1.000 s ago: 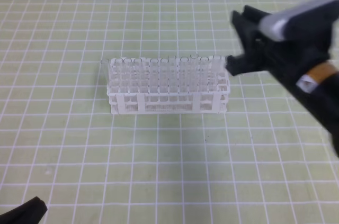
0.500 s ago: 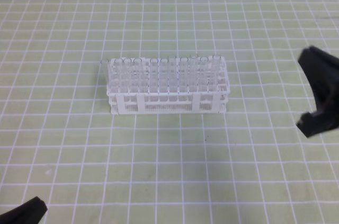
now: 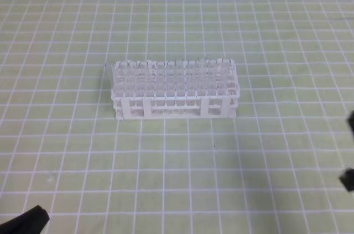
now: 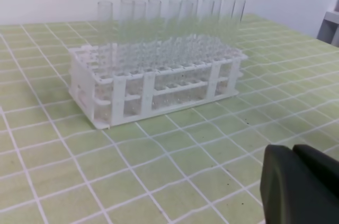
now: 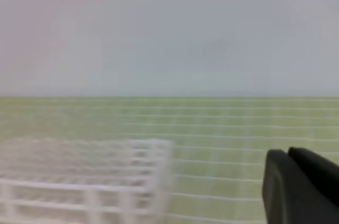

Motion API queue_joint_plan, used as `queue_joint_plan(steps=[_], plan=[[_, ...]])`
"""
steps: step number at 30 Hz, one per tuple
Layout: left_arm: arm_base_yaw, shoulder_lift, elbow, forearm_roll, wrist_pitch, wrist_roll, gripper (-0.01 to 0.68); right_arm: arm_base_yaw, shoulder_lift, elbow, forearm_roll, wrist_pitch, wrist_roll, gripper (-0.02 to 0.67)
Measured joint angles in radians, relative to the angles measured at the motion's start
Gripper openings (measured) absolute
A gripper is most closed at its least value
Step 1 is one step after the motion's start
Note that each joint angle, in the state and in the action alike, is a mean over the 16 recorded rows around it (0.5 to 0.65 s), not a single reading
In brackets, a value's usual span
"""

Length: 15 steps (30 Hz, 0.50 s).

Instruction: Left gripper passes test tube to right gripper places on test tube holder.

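The test tube holder (image 3: 176, 89), tubes upright in its far row, sits long-axis crosswise mid-mat toward the far edge, while both the left gripper (image 3: 25, 223) and right gripper (image 3: 348, 151), their openings unreadable, sit well apart at opposite near corners.

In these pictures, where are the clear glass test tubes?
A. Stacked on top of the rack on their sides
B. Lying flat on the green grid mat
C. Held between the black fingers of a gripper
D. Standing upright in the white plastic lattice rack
D: the clear glass test tubes stand upright in the holes of the white plastic lattice rack, their open rims above its top, and no tube lies on the green grid mat.
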Motion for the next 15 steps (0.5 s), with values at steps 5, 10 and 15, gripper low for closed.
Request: queue_joint_plan(steps=[5,10,15], plan=[[0.000,0.002,-0.002,0.000,0.000,0.000,0.000,-0.107,-0.163,0.076,0.007,0.079,-0.011,-0.002],[0.000,-0.003,0.001,0.001,-0.002,0.000,0.000,-0.245,-0.385,0.118,-0.021,0.280,-0.015,-0.002],[0.000,-0.003,0.001,0.001,-0.002,0.000,0.000,-0.358,-0.599,0.129,-0.045,0.510,0.008,-0.002]])
